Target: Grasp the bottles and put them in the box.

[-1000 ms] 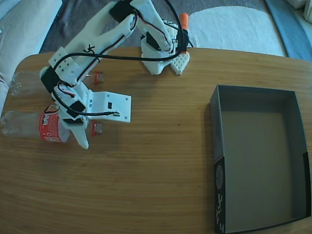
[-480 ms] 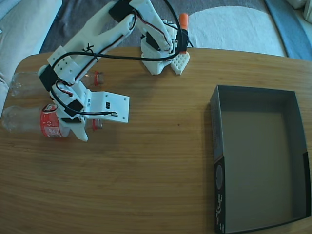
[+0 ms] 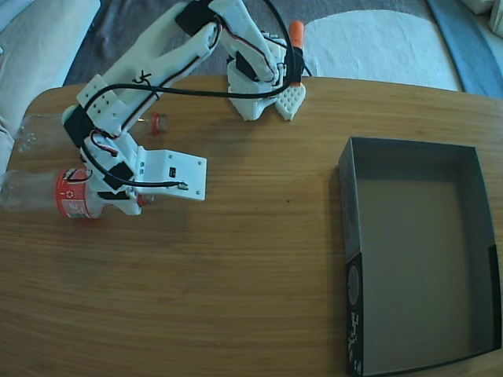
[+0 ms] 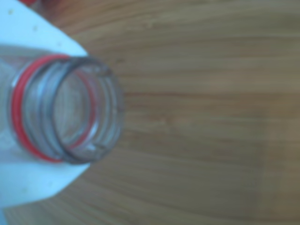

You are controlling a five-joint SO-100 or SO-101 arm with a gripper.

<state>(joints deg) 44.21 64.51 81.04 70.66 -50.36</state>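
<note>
In the wrist view, an open bottle mouth (image 4: 77, 108) with a red ring fills the left side, blurred, with white gripper fingers (image 4: 33, 37) close against its neck above and below, over the wooden table (image 4: 201, 117). In the fixed view, the gripper (image 3: 118, 200) is clamped on the near bottle (image 3: 47, 191), which lies on its side at the table's left edge. The second bottle (image 3: 47, 129) lies just behind it, mostly under the arm (image 3: 157, 55). The box (image 3: 416, 251) sits well apart on the right.
</note>
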